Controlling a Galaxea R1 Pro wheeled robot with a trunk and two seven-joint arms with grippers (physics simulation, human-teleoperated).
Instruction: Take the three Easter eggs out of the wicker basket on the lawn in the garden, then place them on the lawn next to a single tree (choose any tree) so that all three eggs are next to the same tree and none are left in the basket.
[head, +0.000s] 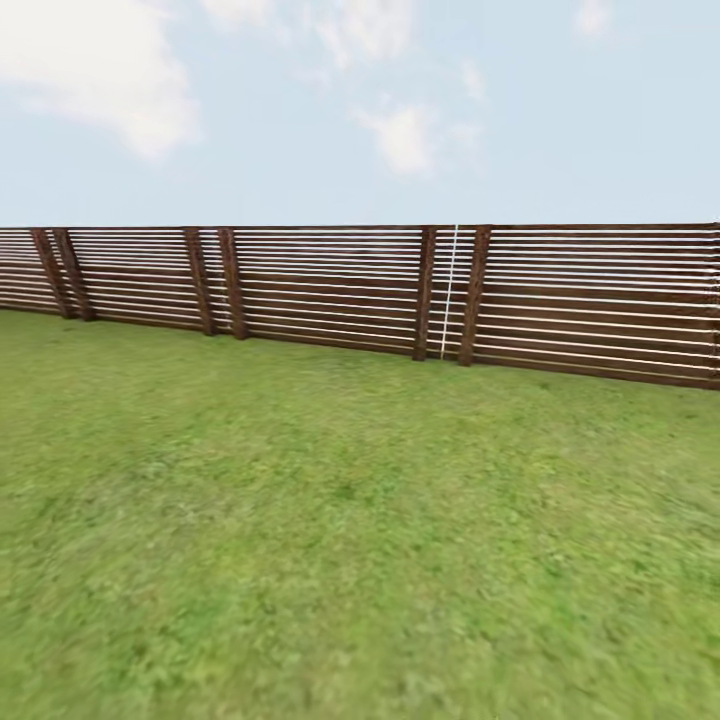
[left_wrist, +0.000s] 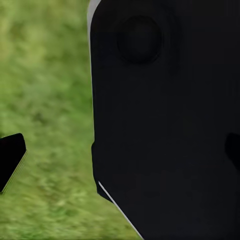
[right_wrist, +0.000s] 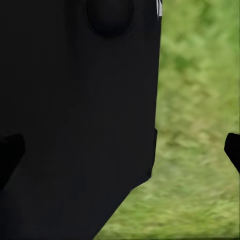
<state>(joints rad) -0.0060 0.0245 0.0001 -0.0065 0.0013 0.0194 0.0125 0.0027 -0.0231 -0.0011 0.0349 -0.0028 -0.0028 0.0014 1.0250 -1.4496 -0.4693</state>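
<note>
The lawn (head: 360, 520) of the garden spreads out ahead in the head view as mottled green grass. The Easter eggs, the wicker basket and the tree are out of view. In the left wrist view my left gripper (left_wrist: 120, 155) is open, one dark fingertip (left_wrist: 10, 157) at one edge and the other at the opposite edge, nothing between them. In the right wrist view my right gripper (right_wrist: 120, 150) is open too, one fingertip (right_wrist: 233, 147) standing against the grass. Behind each gripper is a black part of my own body (left_wrist: 165, 125), with grass (right_wrist: 200, 125) beside it.
A brown horizontal-slat wooden fence (head: 330, 290) runs across the far end of the grass, nearer on the right than on the left. A thin white post (head: 448, 290) stands against it. Above it is pale blue sky with clouds.
</note>
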